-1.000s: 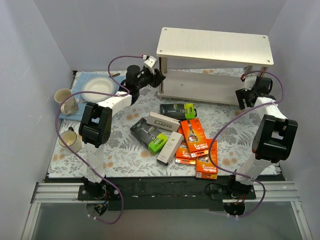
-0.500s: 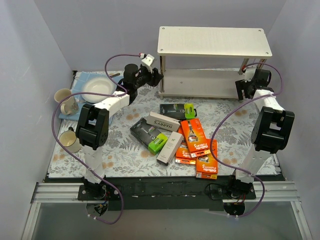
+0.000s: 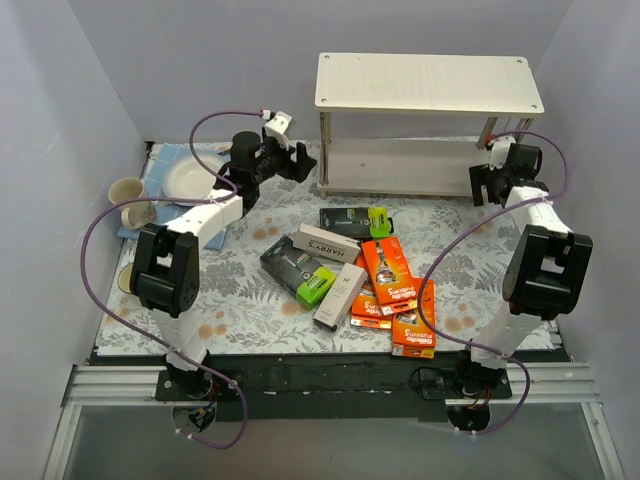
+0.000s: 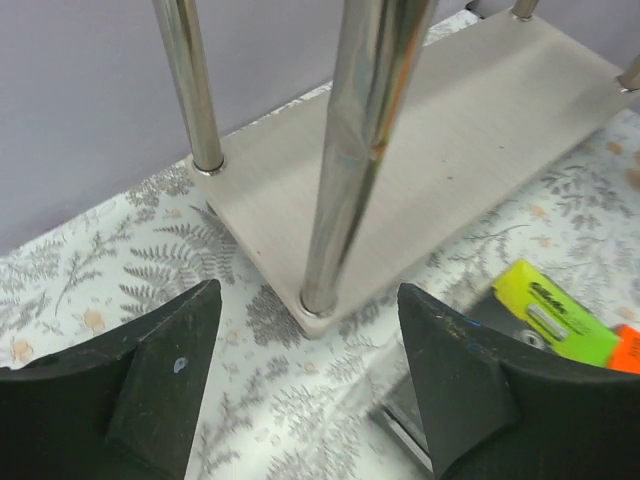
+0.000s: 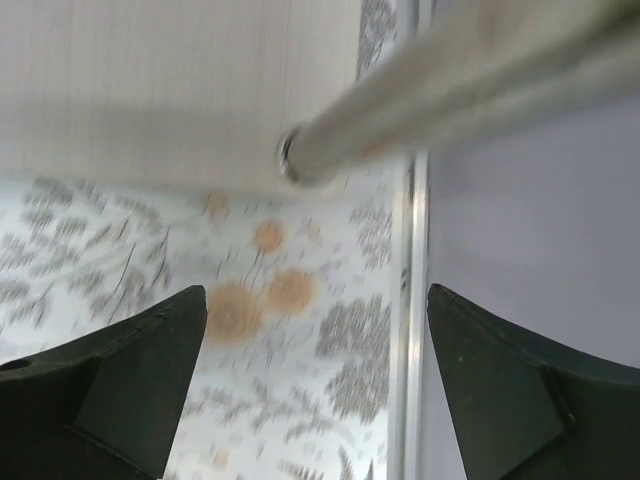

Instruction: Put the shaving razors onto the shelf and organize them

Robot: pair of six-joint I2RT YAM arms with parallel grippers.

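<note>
Pincer (image 5: 312,335) agape, empty; shelf (image 5: 180,90) corner, leg (image 5: 480,90) ahead.

The desk (image 3: 240,300) carries a grey fern-print cover. The shelf (image 3: 430,85) stands far right of centre on its metal legs, and the shaving razors (image 3: 365,275) lie in a loose, overlapping heap at mid-desk. At far left, a white plate (image 3: 182,180) sits on a blue cloth (image 3: 165,158), with a mug (image 3: 127,190) beside it.
</note>
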